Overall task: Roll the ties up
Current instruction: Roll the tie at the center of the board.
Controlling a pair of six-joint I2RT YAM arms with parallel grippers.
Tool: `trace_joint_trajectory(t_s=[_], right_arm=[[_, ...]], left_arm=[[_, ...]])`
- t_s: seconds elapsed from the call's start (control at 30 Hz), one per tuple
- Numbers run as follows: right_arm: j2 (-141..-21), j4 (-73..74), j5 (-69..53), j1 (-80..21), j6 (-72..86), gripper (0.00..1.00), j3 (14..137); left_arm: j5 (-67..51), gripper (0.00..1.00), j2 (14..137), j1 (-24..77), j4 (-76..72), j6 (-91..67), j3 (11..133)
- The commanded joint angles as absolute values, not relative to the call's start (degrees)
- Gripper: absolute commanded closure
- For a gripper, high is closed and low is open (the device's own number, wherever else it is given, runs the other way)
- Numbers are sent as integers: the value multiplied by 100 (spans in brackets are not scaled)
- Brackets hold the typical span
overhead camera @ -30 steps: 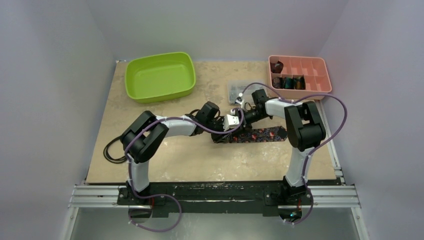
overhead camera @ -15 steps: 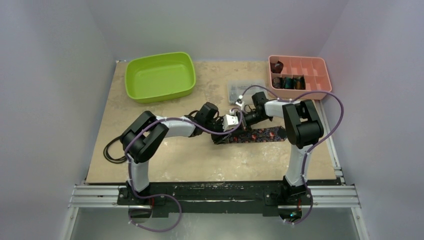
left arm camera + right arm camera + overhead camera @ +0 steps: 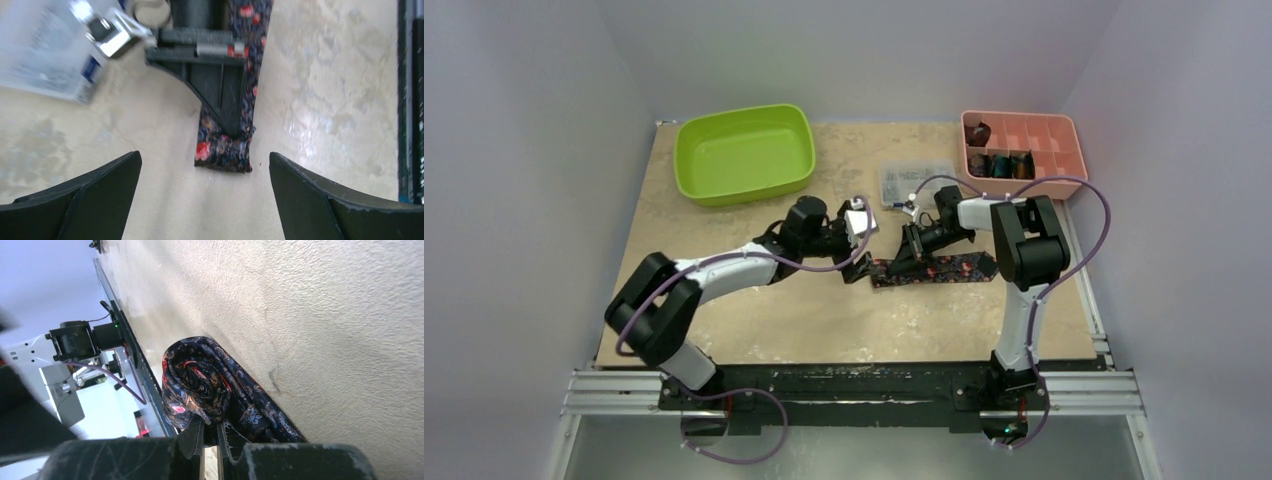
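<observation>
While the right gripper (image 3: 210, 435) is clamping the coiled end of the floral tie (image 3: 200, 385) to stop it unwinding, the rest is lying flat on the table (image 3: 754, 320); the left gripper (image 3: 204, 165) is hovering nearby, spread wide, empty.

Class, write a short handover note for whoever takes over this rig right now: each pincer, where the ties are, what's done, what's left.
Left pincer: open, empty, hovering just short of the rolled end of the floral tie.
Right pincer: shut on that rolled end.
The floral tie lies on the table, a small coil at one end, the rest flat.
Done: a few rolled ties sit in the pink tray; this roll is begun.
Left: roll up the flat length, then probably put it in the tray.
</observation>
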State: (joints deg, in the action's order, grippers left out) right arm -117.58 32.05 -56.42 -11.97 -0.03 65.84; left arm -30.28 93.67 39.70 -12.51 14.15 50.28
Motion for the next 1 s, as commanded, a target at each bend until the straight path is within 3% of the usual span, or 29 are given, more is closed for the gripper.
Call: trace_joint_trajectory(t_s=[0.0, 0.07, 0.13, 0.23, 0.57, 0.73, 0.97], right_arm=[[-12211, 3186, -3565, -1248, -479, 100, 6553], [-12223, 3272, -3495, -1247, -567, 100, 6569], [-12261, 3387, -3450, -1248, -668, 100, 6619], [-12336, 3647, -3266, -1248, -825, 100, 6778], [-12682, 4076, -3023, -1386, -1035, 100, 7115], [-12828, 4216, -3040, -1424, -1158, 100, 7294], [-12900, 4613, -3052, -1614, -1627, 100, 7430]], left_arm=[[-2906, 1, 8564, 3820, -2502, 571, 4601], [-2854, 0, 8620, 3790, -2181, 363, 4878], [-4228, 0, 8922, 3622, -1134, 707, 5389], [-4216, 0, 9136, 3735, -2299, 180, 4932], [-2957, 0, 10311, 4350, -4472, 675, 4329], [-3141, 0, 10915, 4377, -4994, 1346, 4356], [-3397, 4, 10871, 4377, -5290, 1676, 3968]])
